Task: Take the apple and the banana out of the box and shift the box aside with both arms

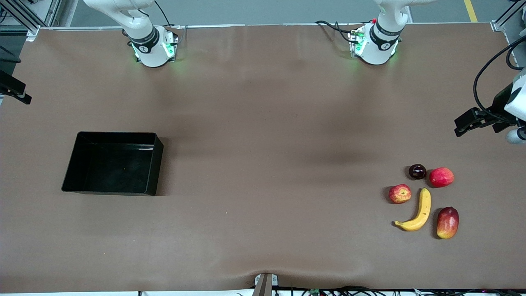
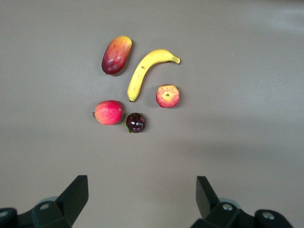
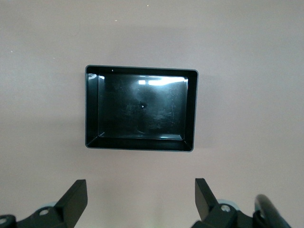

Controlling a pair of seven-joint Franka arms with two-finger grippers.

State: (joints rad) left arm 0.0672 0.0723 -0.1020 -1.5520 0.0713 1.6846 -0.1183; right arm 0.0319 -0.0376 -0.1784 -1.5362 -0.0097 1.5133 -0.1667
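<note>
The yellow banana (image 1: 420, 210) and the small red apple (image 1: 400, 193) lie side by side toward the left arm's end of the table. They also show in the left wrist view, banana (image 2: 142, 73) and apple (image 2: 167, 96). The empty black box (image 1: 111, 164) stands toward the right arm's end and shows in the right wrist view (image 3: 140, 107). My left gripper (image 2: 142, 183) is open and empty, high over the bare table beside the fruits. My right gripper (image 3: 141, 185) is open and empty, high over the table beside the box. Both grippers show in the front view.
A red-yellow mango (image 1: 448, 222) lies beside the banana. A pink-red round fruit (image 1: 441, 177) and a small dark fruit (image 1: 417, 171) lie farther from the front camera than the banana. Black gear (image 1: 476, 119) overhangs the table edge at the left arm's end.
</note>
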